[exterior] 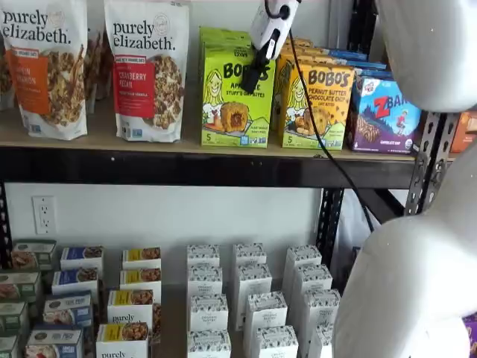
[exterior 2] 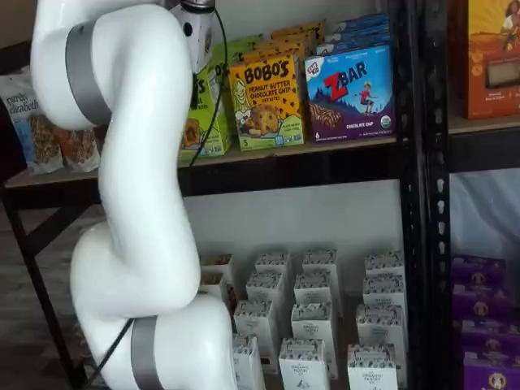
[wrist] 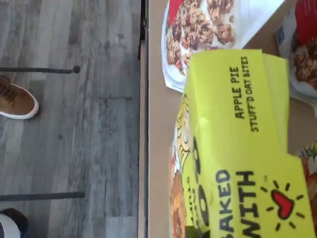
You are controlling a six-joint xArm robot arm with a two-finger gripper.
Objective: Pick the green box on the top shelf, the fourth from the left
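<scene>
On the top shelf point(exterior: 186, 149), the green box point(exterior: 237, 97) is seen upright at the front edge, between a cranberry granola pouch point(exterior: 147, 67) on one side and a yellow Bobo's carton point(exterior: 317, 104) just beside it on the other. A second green carton point(exterior: 223, 36) is lined up behind it, and more yellow cartons are ranked behind the yellow one. Two granola pouches stand in front in this shelf view, the other being a cinnamon pouch point(exterior: 43, 63), and a row of Zbar boxes point(exterior: 387, 112) is placed beyond the yellow carton.

The pincer point(exterior: 252, 78) is shown hanging down in front of the green box's upper face, its black fingers overlapping the printed name, with a black cable point(exterior: 320, 142) trailing beside it. The fingers are seen side-on as one dark shape, so whether they are apart or together cannot be told, nor whether the carton is touched.

On the lower shelf, rows of small white boxes point(exterior: 253, 298) are stacked, with flat assorted boxes point(exterior: 82, 291) beside them.

In the other shelf view most of the green box point(exterior 2: 203, 114) is hidden by the white arm point(exterior 2: 138, 162); an orange box point(exterior 2: 491, 57) and purple boxes point(exterior 2: 487, 317) are shown more fully there.

From the wrist view, the green box point(wrist: 242, 148) is seen from above, with its "Apple Pie Stuff'd Oat Bites" lettering legible, a granola pouch point(wrist: 208, 29) beside it, and a grey plank floor point(wrist: 69, 124) with a tan shoe point(wrist: 15, 99) far below.
</scene>
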